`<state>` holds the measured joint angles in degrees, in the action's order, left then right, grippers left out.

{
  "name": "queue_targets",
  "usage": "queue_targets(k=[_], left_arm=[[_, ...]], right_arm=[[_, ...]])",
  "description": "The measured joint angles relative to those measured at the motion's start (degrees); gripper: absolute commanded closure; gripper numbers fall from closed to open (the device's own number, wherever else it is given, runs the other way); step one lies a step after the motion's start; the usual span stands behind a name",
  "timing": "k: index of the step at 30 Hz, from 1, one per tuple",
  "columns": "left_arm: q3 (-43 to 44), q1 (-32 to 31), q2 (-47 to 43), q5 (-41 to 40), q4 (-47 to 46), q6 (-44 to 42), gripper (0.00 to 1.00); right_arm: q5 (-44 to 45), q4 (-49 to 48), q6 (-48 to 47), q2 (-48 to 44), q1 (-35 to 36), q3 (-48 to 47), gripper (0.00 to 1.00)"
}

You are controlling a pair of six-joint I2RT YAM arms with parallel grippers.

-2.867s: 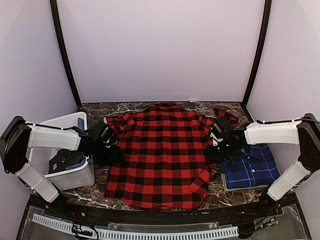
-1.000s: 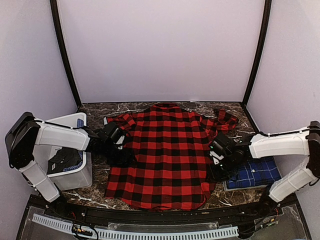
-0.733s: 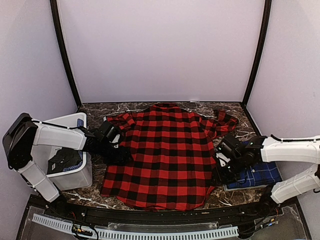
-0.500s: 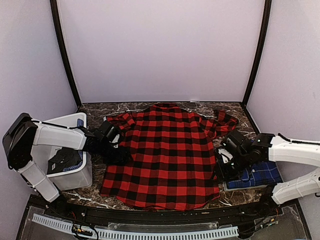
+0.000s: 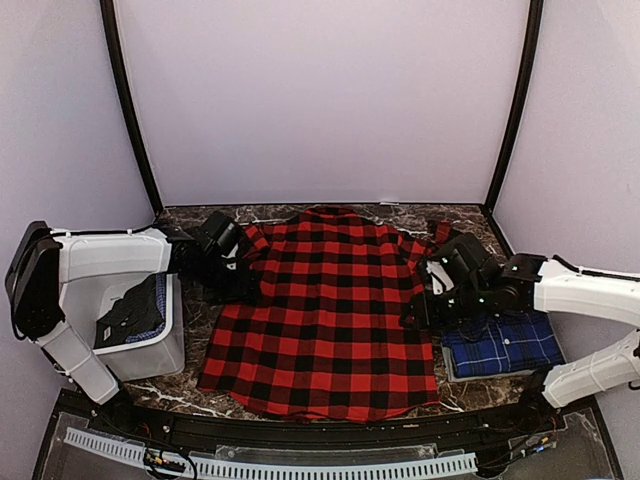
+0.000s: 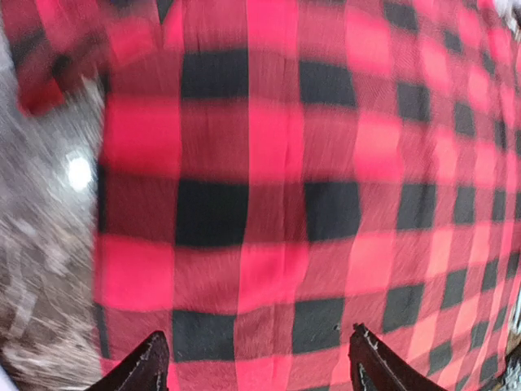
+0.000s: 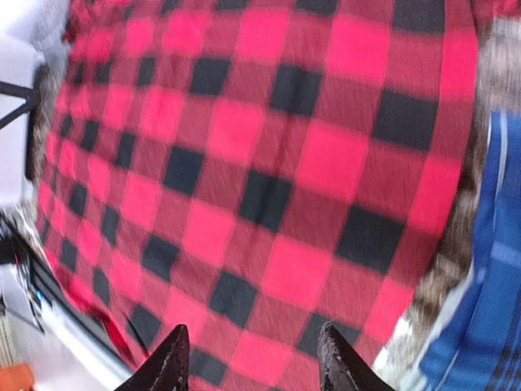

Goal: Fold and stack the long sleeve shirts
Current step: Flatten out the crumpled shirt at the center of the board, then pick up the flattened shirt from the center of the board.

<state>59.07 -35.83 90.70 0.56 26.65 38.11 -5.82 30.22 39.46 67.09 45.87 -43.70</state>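
The red-and-black check shirt [image 5: 325, 315] lies spread flat, back up and collar at the far side, in the middle of the marble table. My left gripper [image 5: 238, 283] hovers open and empty over the shirt's left edge below the sleeve; the left wrist view shows its fingertips [image 6: 151, 362] apart above the checks [image 6: 269, 204]. My right gripper [image 5: 418, 305] hovers open and empty over the shirt's right edge; in the right wrist view its fingertips [image 7: 173, 354] are apart above the cloth [image 7: 269, 187]. The blue plaid shirt [image 5: 500, 340] lies folded at the right and also shows in the right wrist view [image 7: 496, 285].
A white bin [image 5: 150, 355] holding dark and blue clothing stands at the left, beside the left arm. The red shirt's right sleeve [image 5: 445, 237] lies bunched at the far right. Black frame posts and lilac walls close in the back and sides.
The shirt's lower right corner has been unfolded and the hem now lies wider and flat. Both grippers have lifted, and the left one has moved toward the far side along the shirt's edge.
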Motion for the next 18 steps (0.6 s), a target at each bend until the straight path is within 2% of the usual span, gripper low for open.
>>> queue_targets(k=[4,9,13,15,18], left_arm=[[6.71,1.29,-0.20,-5.70,3.48,-1.07,0.25],[9.49,5.90,-0.28,-9.73,5.29,-1.46,0.25],[16.72,7.06,5.03,-15.28,6.88,-1.49,0.26],[21.20,7.13,9.18,-17.68,6.78,-1.36,0.27],[27.41,7.61,16.59,-20.68,6.19,-0.59,0.28]], right_arm=[[4.98,-4.59,-0.50,2.03,-0.11,-3.58,0.48],[9.29,-10.27,-2.95,3.80,-1.36,-7.69,0.42],[10.69,-14.62,-5.03,4.17,-3.34,-9.40,0.36],[11.08,-16.06,-6.69,4.72,-4.09,-11.08,0.31],[12.15,-17.05,-9.18,6.51,-4.57,-14.88,0.16]])
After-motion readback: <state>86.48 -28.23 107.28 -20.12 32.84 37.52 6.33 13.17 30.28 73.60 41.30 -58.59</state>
